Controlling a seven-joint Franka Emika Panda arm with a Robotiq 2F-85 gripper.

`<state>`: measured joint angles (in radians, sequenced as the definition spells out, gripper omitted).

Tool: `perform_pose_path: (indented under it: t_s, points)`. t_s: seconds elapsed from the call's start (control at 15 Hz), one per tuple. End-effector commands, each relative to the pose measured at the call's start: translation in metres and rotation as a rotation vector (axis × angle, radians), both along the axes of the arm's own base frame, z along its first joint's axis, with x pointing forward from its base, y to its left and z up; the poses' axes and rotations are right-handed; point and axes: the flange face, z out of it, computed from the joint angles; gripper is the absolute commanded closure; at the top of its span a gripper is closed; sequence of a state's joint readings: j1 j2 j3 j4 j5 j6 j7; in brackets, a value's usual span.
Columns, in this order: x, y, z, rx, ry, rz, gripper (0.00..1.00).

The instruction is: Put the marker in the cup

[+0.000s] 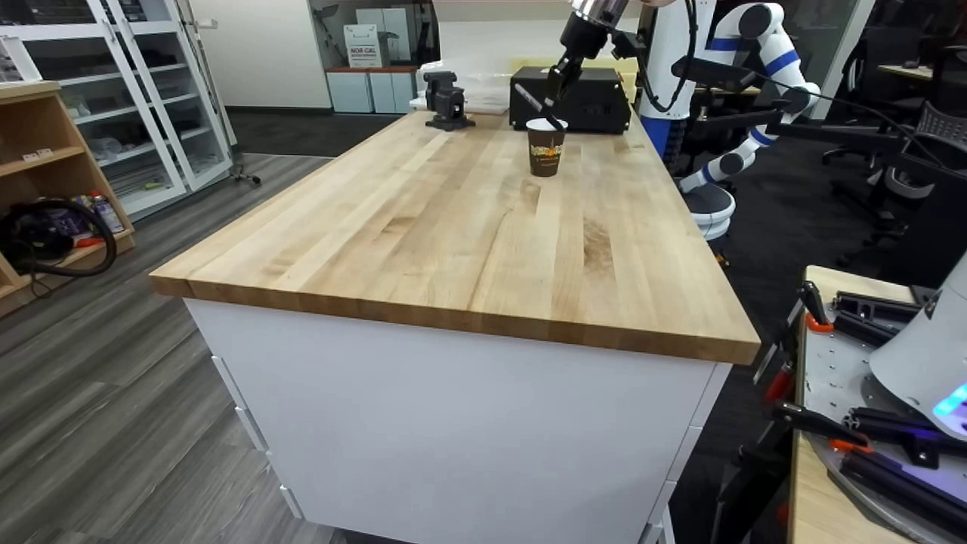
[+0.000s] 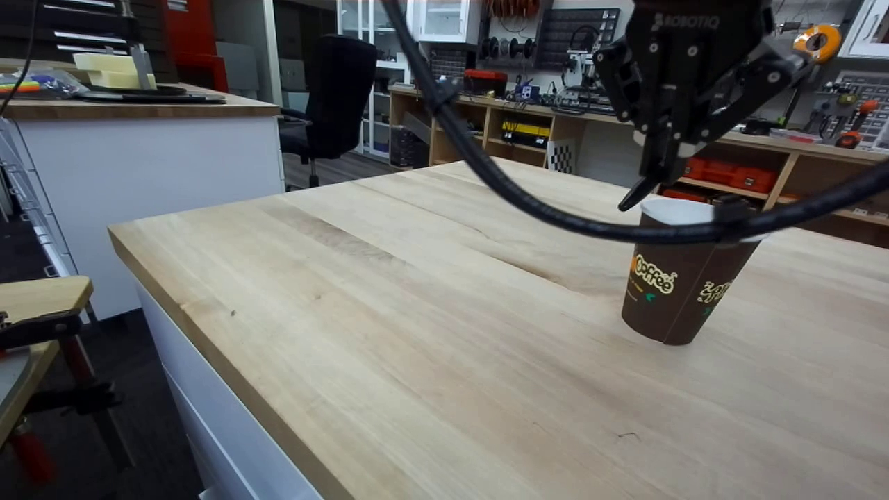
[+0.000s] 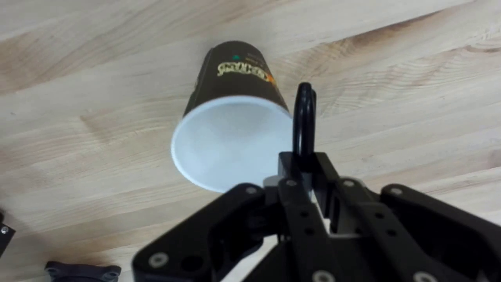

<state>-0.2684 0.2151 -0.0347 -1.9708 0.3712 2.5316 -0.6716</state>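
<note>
Marker tilted, pinched in Robotiq gripper, blk end near rim of paper coffee cup, not in. Prob. best: shift over mouth, bring nearer vert., lower, release; cup may tip if nudged.

in an exterior view, "robotiq" stands on the gripper and "coffee" on the cup, whose other lettering is only partly readable; a white box in an exterior view reads "nor-cal".
</note>
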Motion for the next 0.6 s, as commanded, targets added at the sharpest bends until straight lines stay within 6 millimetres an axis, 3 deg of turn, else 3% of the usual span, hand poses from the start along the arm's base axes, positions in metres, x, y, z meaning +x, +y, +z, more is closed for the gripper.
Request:
perform_pose_path:
  t_s: [0.0, 0.2, 0.53]
  points:
    - [-0.060, 0.019, -0.007, -0.035, -0.015, -0.007, 0.93]
    - [-0.085, 0.033, -0.012, 0.026, 0.070, 0.019, 0.93]
    - [-0.104, 0.046, 0.011, 0.090, 0.189, 0.066, 0.93]
